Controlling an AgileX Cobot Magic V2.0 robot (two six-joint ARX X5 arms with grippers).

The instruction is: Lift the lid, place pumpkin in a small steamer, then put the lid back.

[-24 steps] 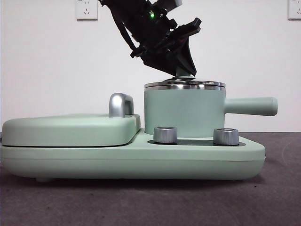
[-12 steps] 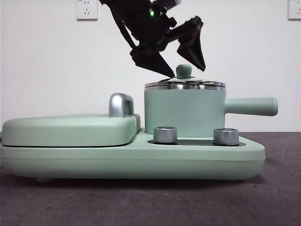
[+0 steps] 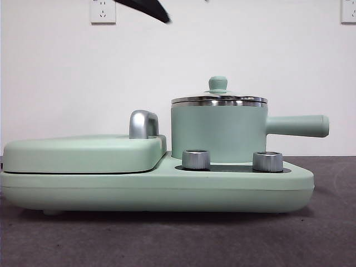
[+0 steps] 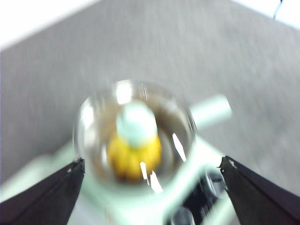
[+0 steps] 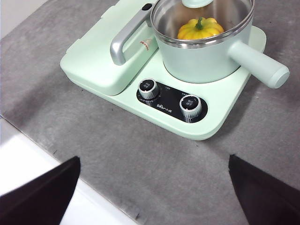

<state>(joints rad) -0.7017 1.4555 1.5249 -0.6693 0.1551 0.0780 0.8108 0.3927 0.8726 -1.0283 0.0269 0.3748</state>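
The clear glass lid (image 3: 218,100) with its mint knob (image 3: 217,83) sits on the small steamer (image 3: 217,133), whose long handle (image 3: 297,125) points right. The pumpkin is hidden in the front view. It lies inside the pot under the lid in the right wrist view (image 5: 200,29) and, blurred, in the left wrist view (image 4: 133,157). My left gripper (image 4: 152,160) is open and empty, high above the lid (image 4: 136,123). Only a black tip (image 3: 149,8) of it shows at the front view's top edge. My right gripper (image 5: 153,159) is open and empty, far back from the steamer (image 5: 201,63).
The steamer stands on a long mint base unit (image 3: 156,189) with two silver knobs (image 3: 196,159) (image 3: 267,161). A flat mint griddle cover (image 3: 83,153) with a steel handle (image 3: 143,123) lies to its left. A white edge (image 5: 28,154) borders the grey mat.
The gripper that was shut on the lid's knob opened, let go and rose up and to the left, almost out of the front view. The lid stays on the steamer.
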